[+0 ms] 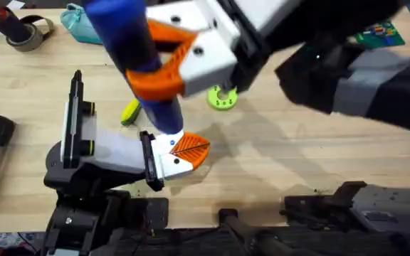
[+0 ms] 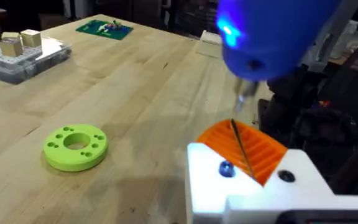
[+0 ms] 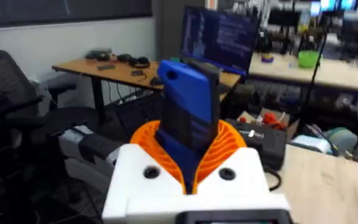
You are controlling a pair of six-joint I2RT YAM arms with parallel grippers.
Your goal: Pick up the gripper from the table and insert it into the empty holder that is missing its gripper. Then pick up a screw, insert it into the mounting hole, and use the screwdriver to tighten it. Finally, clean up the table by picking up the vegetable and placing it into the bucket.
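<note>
My right gripper reaches in from the right and is shut on the blue screwdriver, which points steeply down; its orange pads clamp the blue body. The metal bit hangs just above the orange ribbed gripper seated in the white holder at my left arm's end. My left gripper is shut, with a thin dark seam between its orange fingers. A small bluish screw head sits in one holder hole. The yellow-green vegetable lies on the table beside the screwdriver. The bucket is out of view.
A lime-green disc with holes lies mid-table, also the disc. A teal pouch and tape rolls sit at the back left. A clear parts box and a green board are at the back right.
</note>
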